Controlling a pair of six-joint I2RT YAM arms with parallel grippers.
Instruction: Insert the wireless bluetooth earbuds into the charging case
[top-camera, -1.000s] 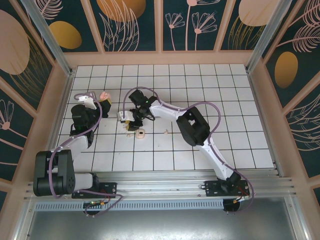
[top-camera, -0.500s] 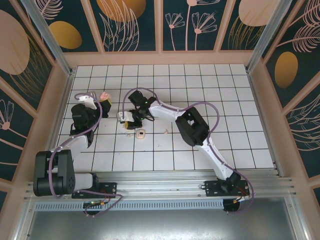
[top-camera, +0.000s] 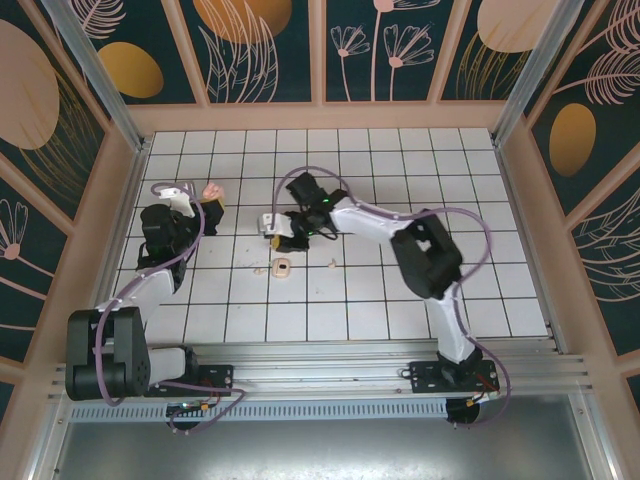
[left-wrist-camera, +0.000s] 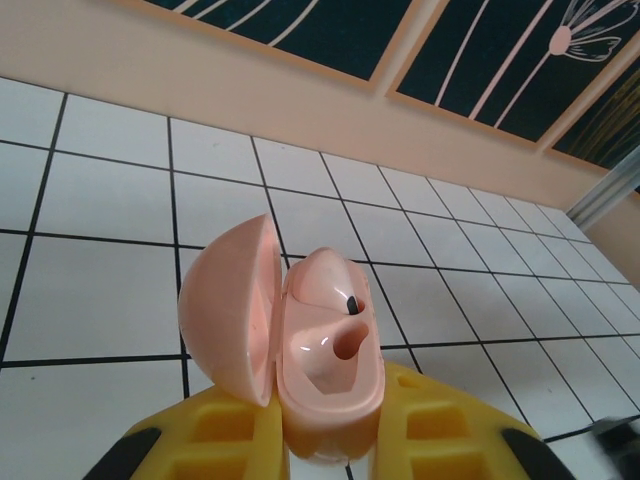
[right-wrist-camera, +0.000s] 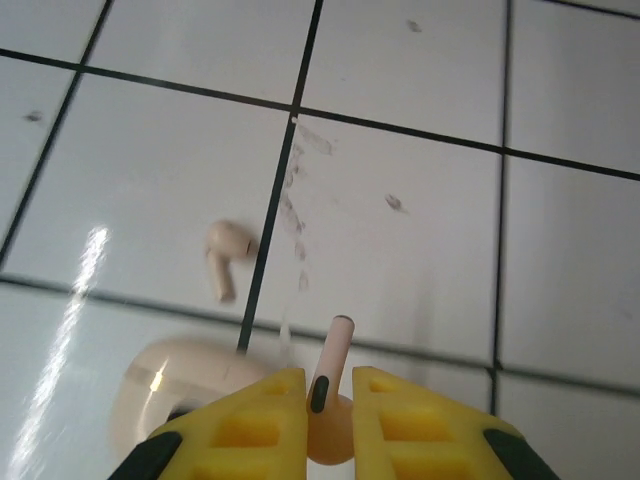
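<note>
One earbud (right-wrist-camera: 337, 345): was pinched stem-up in right gripper (right-wrist-camera: 330, 400); not yet seated
Second earbud (right-wrist-camera: 226, 252): lay loose on tiled floor (right-wrist-camera: 400, 130), ten o'clock of the first
Charging case (left-wrist-camera: 320, 350): stood open, clamped by left gripper (left-wrist-camera: 332, 445), at floor's ten o'clock; one slot held an earbud, the other was empty

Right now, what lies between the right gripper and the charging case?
Nothing. In the top view, bare tiles run from the right gripper to the charging case in the left gripper.
</note>
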